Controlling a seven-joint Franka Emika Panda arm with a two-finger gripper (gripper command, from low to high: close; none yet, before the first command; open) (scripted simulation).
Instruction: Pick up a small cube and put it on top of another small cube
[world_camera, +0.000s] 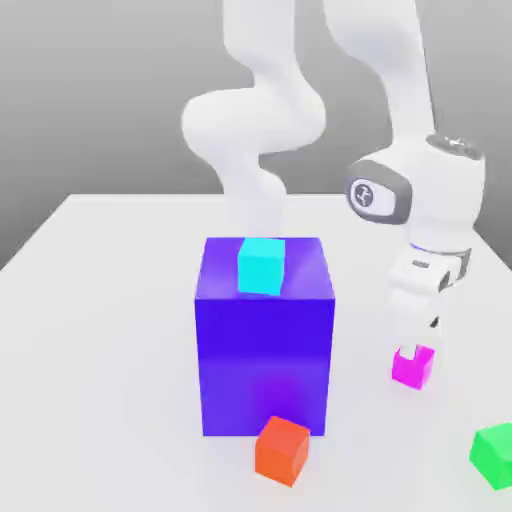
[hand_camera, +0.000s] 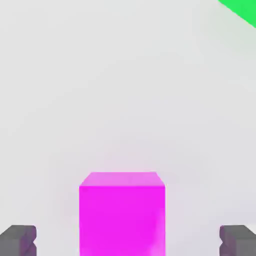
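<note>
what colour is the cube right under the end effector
The cube is magenta, a bright pinkish purple; it shows best in the hand view.

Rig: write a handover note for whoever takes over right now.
Pincer: open, fingers on either side of the magenta cube, gap to each; not gripped.
Cyan cube: on top of the big blue block.
Orange-red cube: on the table, by the block's near face.
Green cube: on the table, toward the exterior view's right.
Done: pincer open at the magenta cube; no small cube stacked on another.
Left: grip, lift, place on another small cube; which one isn't specified.
</note>
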